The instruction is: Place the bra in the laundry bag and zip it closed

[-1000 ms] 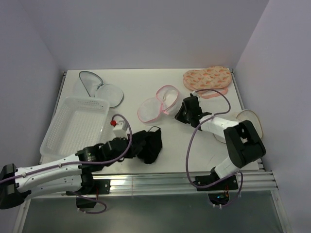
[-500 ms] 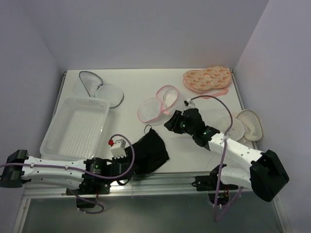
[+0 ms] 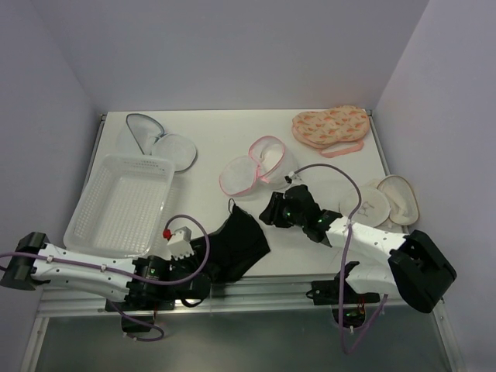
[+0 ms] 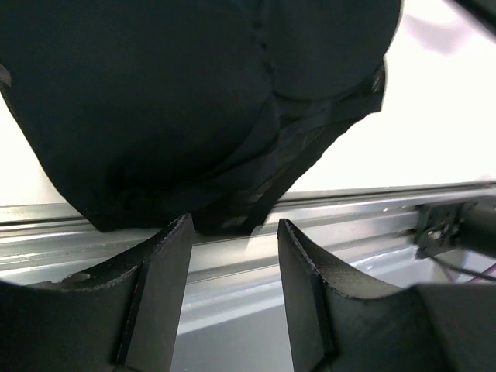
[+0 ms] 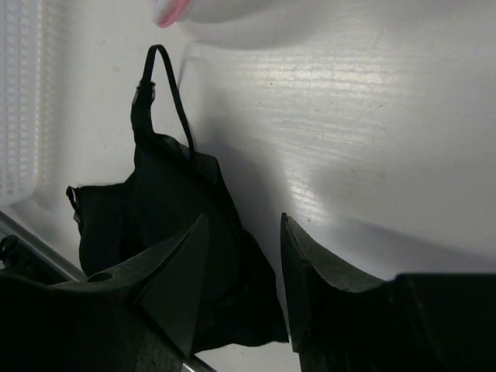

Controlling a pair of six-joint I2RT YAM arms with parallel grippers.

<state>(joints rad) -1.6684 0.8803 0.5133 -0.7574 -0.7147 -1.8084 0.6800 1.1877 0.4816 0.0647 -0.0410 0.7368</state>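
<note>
At the near edge, bra [image 3: 242, 242]: loose, soft, light, floppy; I'd pinch bunched fabric.
Left gripper [image 4: 232, 225]: open, empty, tips at its hem.
Right gripper [image 5: 244, 221]: open, hovering above.
Laundry bag [image 3: 242, 175]: unzipped, nearby.

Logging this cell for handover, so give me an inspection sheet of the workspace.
Surface: white table.
Job's things: bra at the near edge, outside the bag; bag open, apart from it.
Clutter: basket, grey-trim pouch, orange pouch, right-side pouch.
Grippers: left gripper open at the bra's near edge; right gripper open over the bra; both empty.
Cables: left cable, right cable, purple loops.
Surroundings: plain walls; nothing else seen.
</note>
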